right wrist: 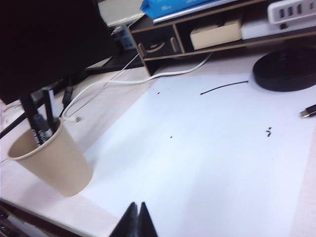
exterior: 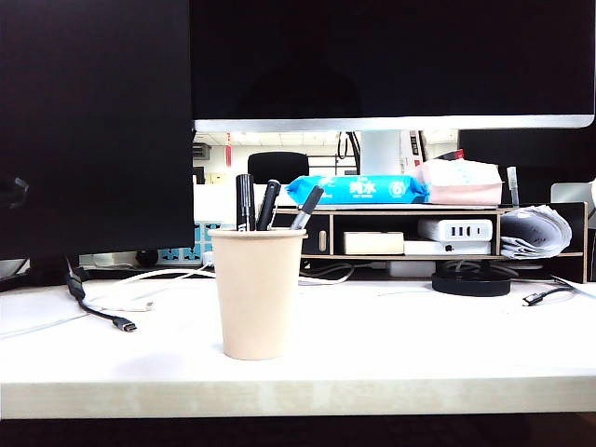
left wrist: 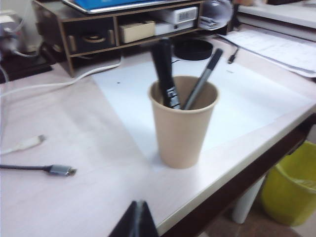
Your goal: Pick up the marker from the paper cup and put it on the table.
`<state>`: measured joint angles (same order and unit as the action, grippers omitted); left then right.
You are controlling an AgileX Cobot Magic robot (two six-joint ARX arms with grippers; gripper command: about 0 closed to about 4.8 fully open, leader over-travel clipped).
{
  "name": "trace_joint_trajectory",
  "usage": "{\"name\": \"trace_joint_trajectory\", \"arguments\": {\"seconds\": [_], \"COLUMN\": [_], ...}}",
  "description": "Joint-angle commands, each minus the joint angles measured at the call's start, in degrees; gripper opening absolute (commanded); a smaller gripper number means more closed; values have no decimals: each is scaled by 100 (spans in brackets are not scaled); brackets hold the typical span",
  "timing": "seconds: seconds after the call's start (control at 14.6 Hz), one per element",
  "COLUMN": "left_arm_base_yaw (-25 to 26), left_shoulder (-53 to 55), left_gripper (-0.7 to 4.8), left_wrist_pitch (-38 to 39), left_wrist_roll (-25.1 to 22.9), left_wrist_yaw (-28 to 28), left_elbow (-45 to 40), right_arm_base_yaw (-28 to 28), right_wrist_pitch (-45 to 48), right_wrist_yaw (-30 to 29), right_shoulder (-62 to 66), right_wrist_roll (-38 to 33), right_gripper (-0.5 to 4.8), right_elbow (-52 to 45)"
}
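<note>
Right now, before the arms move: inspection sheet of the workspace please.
Surface: table white, bare in front.
Job's things: marker upright in paper cup with two slimmer pens.
Clutter: shelf riser, blue pack, black disc.
Grippers: left gripper and right gripper shut, fingers together, short of the cup, holding nothing.
Cables: USB cable left of cup.
Surroundings: monitor above; yellow bin beside table.

Only a small dark part of one arm shows up in the exterior view, at the left edge. The left tool (left wrist: 137, 219) and right tool (right wrist: 136, 220) are cut off by the frame edge, only dark pressed-together tips poking in. The marker (exterior: 245, 202) is mostly hidden inside the paper cup (exterior: 258, 293), print unreadable. The pens' (left wrist: 203, 79) lower ends are hidden too.
</note>
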<state>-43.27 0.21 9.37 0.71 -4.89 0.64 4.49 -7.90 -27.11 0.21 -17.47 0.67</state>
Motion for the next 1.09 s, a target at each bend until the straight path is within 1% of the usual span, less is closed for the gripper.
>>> {"name": "trace_joint_trajectory", "arguments": {"seconds": [0.07,0.48,0.62,0.82,0.96,1.09], "left_arm_base_yaw": [9,9,13,61,363,914], "left_shoulder": [0,0,0,-2,-2,-2], "left_gripper": [-4,-4,-4,-4,-4,-4], "left_wrist_pitch": [87,24,-94,-90,-85,-90], "left_wrist_roll": [-22,-24,-24,-22,-22,-24], "left_wrist_yaw": [107,111,107,114,125,125], "left_elbow": [-9,-7,0,-13,-13,-13], "right_arm_base_yaw": [179,861,970,994,1032,1032], "right_wrist_pitch": [-2,0,4,7,17,46], "right_wrist_yaw": [-264,-254,-240,-238,-240,-262], "right_shoulder": [-2,-2,-2,-2,-2,-2], "right_wrist_roll": [11,15,15,13,13,13], "right_gripper": [-6,-6,-6,-6,-6,-6], "right_elbow": [-9,-9,-9,-9,-9,-2]}}
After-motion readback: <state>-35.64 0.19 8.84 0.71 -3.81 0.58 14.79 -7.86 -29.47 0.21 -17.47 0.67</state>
